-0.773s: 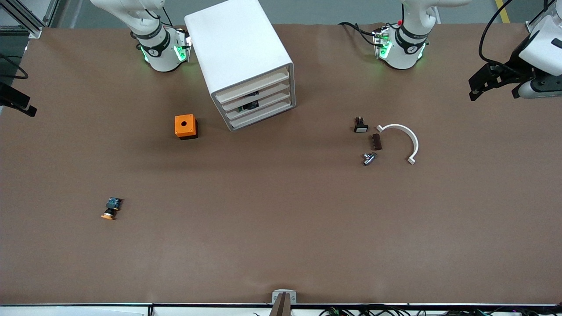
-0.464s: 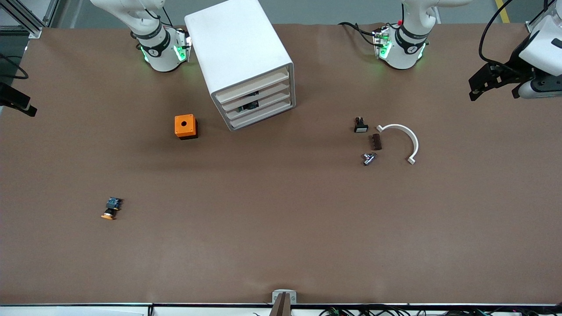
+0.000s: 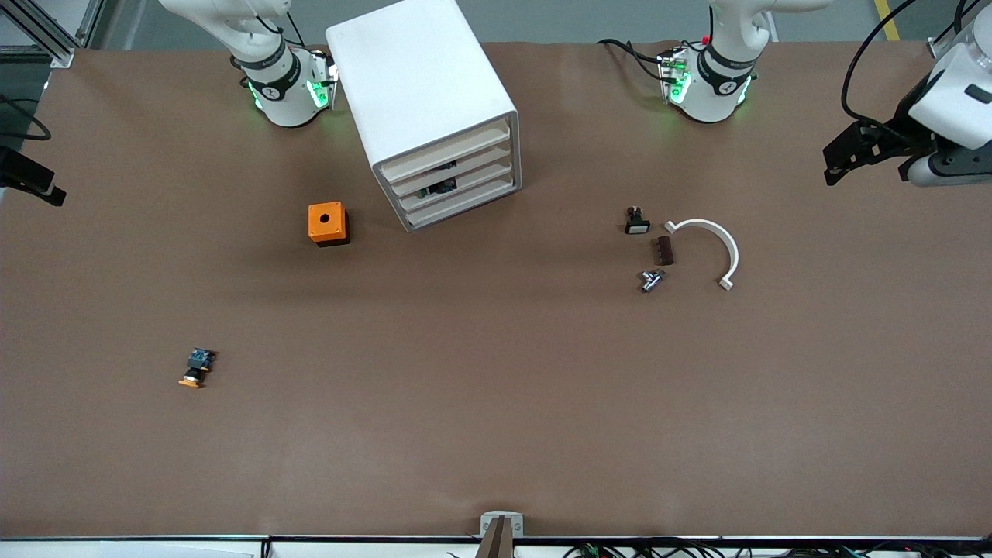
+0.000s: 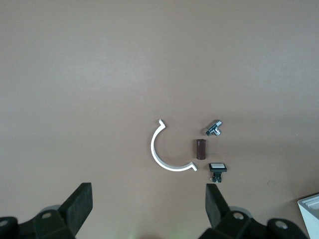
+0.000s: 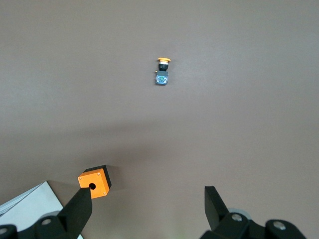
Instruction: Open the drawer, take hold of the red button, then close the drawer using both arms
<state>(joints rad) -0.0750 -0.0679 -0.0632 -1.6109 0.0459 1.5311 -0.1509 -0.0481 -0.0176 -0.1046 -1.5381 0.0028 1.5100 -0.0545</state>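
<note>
The white cabinet [image 3: 422, 85] stands between the two arm bases, and its four white drawers [image 3: 457, 180] are all shut. Dark parts show through the gaps of the middle drawers. The red-capped button is hidden. My left gripper [image 3: 852, 151] is open and empty, up over the left arm's end of the table; in the left wrist view [image 4: 148, 199] its jaws stand wide apart. My right gripper [image 5: 148, 199] is open and empty, high over the right arm's end; only a black part of it [image 3: 35, 186] shows in the front view.
An orange box with a hole [image 3: 327, 223] [image 5: 93, 181] sits beside the cabinet. An orange-capped button [image 3: 198, 368] [image 5: 162, 69] lies nearer the camera. A white arc [image 3: 732, 252] [image 4: 154, 152], black switch [image 3: 637, 223], brown block [image 3: 664, 250] and metal fitting [image 3: 651, 280] lie toward the left arm's end.
My left arm's hand has shifted slightly toward the middle of the table. Nothing else has moved.
</note>
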